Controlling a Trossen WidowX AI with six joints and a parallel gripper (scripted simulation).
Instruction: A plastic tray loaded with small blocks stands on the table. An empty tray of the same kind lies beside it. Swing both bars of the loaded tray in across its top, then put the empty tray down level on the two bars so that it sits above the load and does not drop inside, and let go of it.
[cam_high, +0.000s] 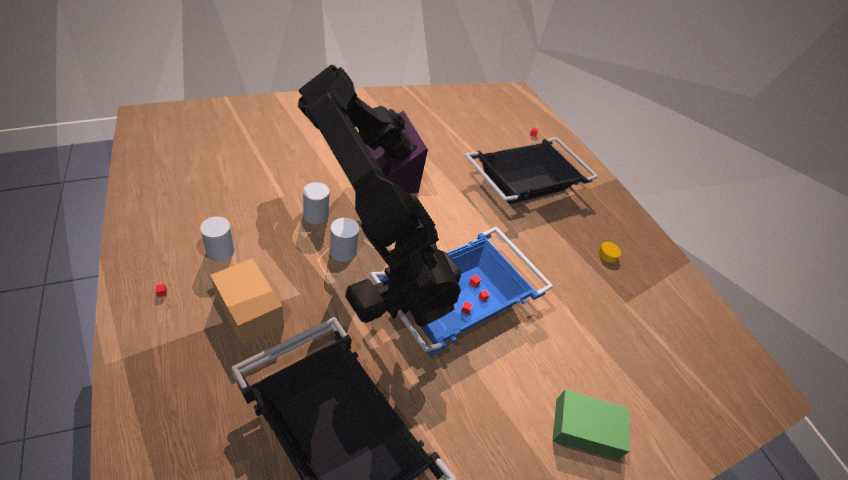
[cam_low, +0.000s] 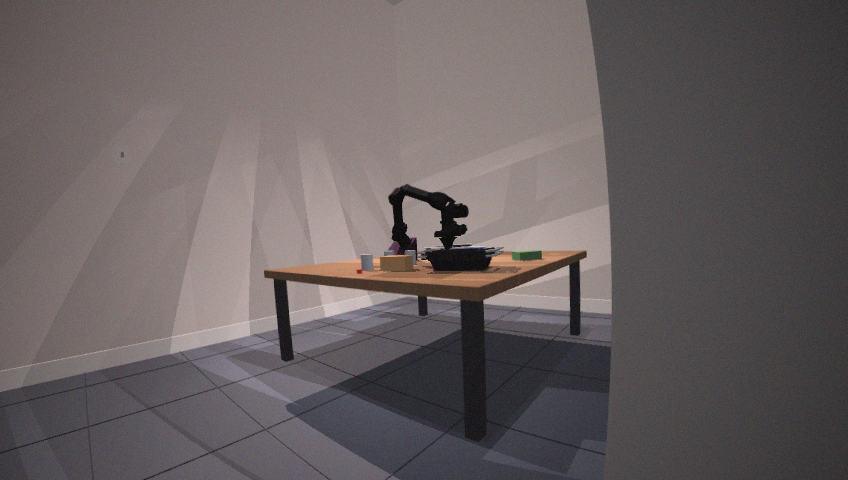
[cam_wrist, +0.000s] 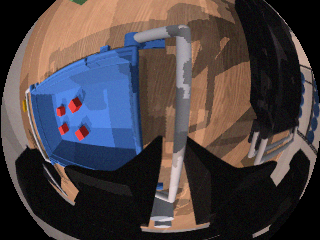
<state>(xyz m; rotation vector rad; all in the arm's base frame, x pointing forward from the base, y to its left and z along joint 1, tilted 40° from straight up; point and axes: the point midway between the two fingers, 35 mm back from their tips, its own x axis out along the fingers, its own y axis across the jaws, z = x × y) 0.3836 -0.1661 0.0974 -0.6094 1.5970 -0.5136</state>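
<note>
The blue tray (cam_high: 504, 268) (cam_wrist: 137, 100) stands on the table with several small red blocks (cam_high: 474, 280) (cam_wrist: 75, 104) inside. Its near bar (cam_wrist: 183, 80) and far bar (cam_high: 522, 258) are both swung out beyond its ends. My gripper (cam_low: 448, 245) (cam_wrist: 172, 140) points down over the near bar, with its fingers slightly open and nothing gripped. In the wrist view the bar runs between the fingertips; whether they are above it or around it is unclear. The arm hides the fingertips in the top view. An empty black tray (cam_high: 321, 371) stands front left; another black tray (cam_high: 532, 169) is at back right.
An orange block (cam_high: 243, 291) (cam_low: 395, 262) and three grey cylinders (cam_high: 217, 240) (cam_high: 315, 205) (cam_high: 344, 240) stand left of the blue tray. A green block (cam_high: 592, 425) (cam_low: 526, 255) is at front right, a yellow disc (cam_high: 609, 251) at right. Loose red cubes (cam_high: 160, 290) (cam_high: 534, 131) lie farther out.
</note>
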